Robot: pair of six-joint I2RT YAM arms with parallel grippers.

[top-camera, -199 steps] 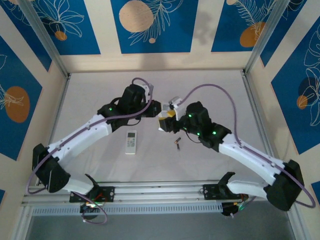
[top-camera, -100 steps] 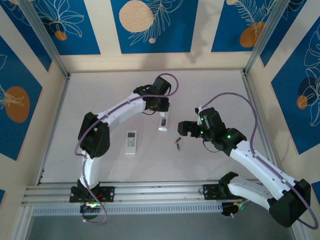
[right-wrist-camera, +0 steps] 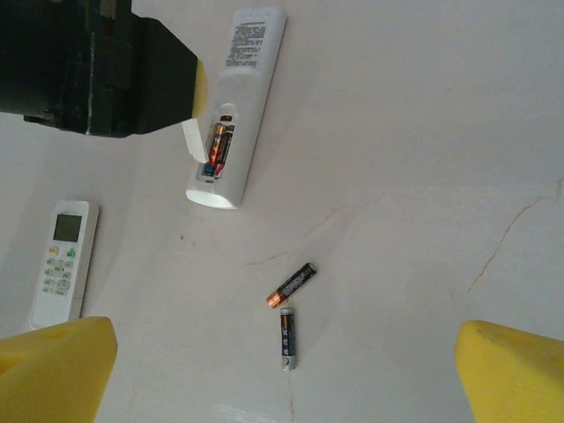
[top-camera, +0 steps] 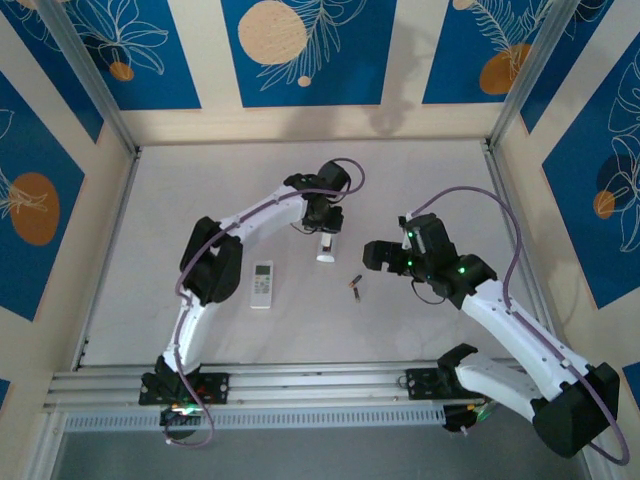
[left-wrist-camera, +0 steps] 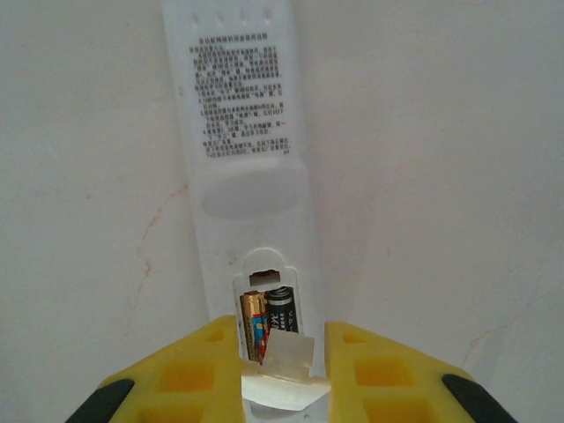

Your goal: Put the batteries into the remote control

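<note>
Top external: the remote control (top-camera: 326,248) lies near the middle of the table (top-camera: 200,180), a bit toward the far edge, and the left gripper (top-camera: 322,216) is right over it. The right gripper (top-camera: 377,256) hangs off to the remote's right, clear of it. The loose batteries (top-camera: 354,286) lie just on the near side of the remote, toward the right. A second remote (top-camera: 261,284) lies buttons-up to their left, well apart from both. Left wrist: the remote control is face down with the printed label (left-wrist-camera: 240,92) up and the battery bay (left-wrist-camera: 267,313) uncovered. Two seated batteries (left-wrist-camera: 254,319) lie side by side in the bay, one copper-coloured and one black. The yellow fingers (left-wrist-camera: 189,374) stand on either side of the bay end with a gap between them, and a white flap (left-wrist-camera: 286,357) sits in that gap. I can't tell whether the fingers pinch the flap or only bracket it. Right wrist: the fingers (right-wrist-camera: 55,366) are spread wide at the bottom corners of the frame, gripping nothing, with a loose battery on the table between them in the view. The two loose cells are just beside each other here — one tilted with its copper end pointing down-left, the other roughly upright below it, ends nearly meeting. The same view has the flap sticking out beside the bay, just under the left gripper's yellow fingertip — contact with the remote body is unclear.
</note>
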